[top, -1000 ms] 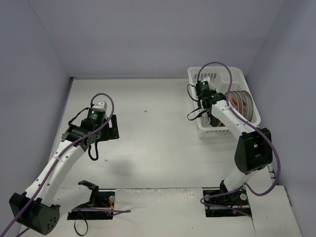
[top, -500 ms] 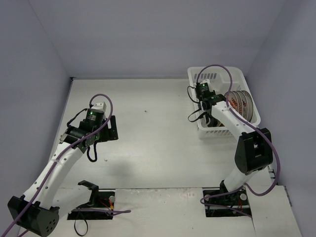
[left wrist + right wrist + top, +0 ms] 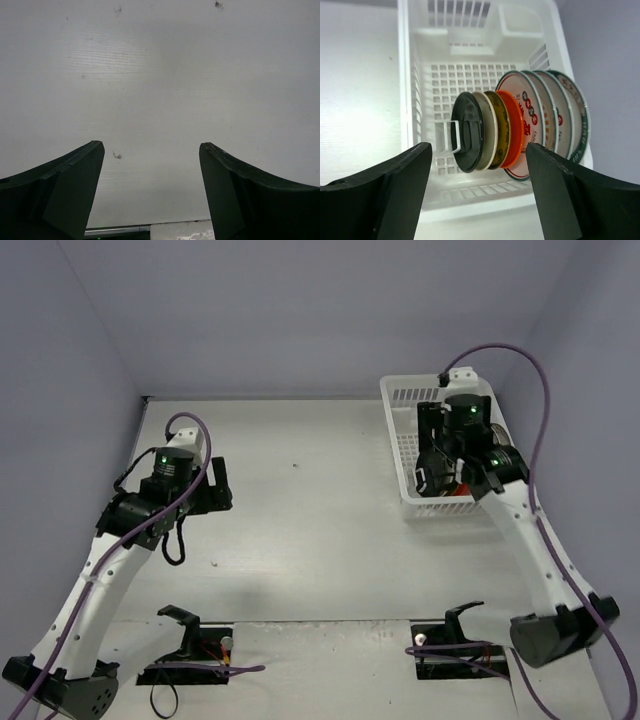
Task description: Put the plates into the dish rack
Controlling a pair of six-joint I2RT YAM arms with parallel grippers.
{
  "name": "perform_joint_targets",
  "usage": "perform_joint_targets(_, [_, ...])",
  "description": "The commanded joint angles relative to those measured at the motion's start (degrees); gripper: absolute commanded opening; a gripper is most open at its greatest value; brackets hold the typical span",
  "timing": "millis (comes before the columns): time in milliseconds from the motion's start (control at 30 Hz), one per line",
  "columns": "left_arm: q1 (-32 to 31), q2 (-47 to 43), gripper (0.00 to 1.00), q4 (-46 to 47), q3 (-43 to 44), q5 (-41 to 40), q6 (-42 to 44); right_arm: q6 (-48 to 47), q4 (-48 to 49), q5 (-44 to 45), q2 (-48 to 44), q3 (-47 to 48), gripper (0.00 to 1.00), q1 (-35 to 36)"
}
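The white dish rack [image 3: 405, 75] stands at the table's far right [image 3: 400, 396]. Inside it, several plates stand on edge in one row: a dark one [image 3: 467, 132], a cream one [image 3: 490, 131], a yellow-brown one [image 3: 501, 129], a red-orange one [image 3: 513, 127], white ones with red patterns [image 3: 531, 115] and a dark-rimmed one [image 3: 579, 120]. My right gripper [image 3: 477, 147] is open on the near side of the row, touching nothing; from above it [image 3: 432, 480] hangs over the rack and hides most of the plates. My left gripper [image 3: 151, 145] is open over bare table [image 3: 212, 488].
The rack has a small cup compartment [image 3: 520, 22] at its far end. Two black gripper stands [image 3: 185, 625] [image 3: 460, 615] sit at the near edge. Walls close in the table at the back and on both sides.
My right gripper went from shut to open and rose back from the plates as its arm swung right. The left arm rose slightly.
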Motion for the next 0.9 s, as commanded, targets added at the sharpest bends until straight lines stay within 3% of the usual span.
perform_joint_targets(0, [0.0, -1.7, 0.77, -1.4, 5.0, -1.3, 2.0, 1.6, 2.4, -3.7, -9.1, 1.3, 0.78, 0.0])
perform_joint_targets(67, [-0.1, -2.1, 0.77, -2.5, 6.9, -1.7, 2.4, 3.2, 4.4, -5.0, -15.4, -1.0, 0.82, 0.0])
perform_joint_targets(133, [-0.1, -2.5, 0.77, -3.1, 8.0, -2.0, 3.0, 3.9, 7.3, -5.9, -19.8, -2.9, 0.99, 0.0])
perform_joint_targets(233, [-0.1, -3.2, 0.77, -4.4, 10.0, -2.6, 3.4, 3.8, 8.8, -6.6, -28.9, -6.1, 1.00, 0.0])
perform_joint_targets(867, [-0.1, -13.0, 0.77, -10.7, 11.6, -13.7, 4.1, 4.6, 0.7, -9.0, -48.8, -11.3, 1.00, 0.0])
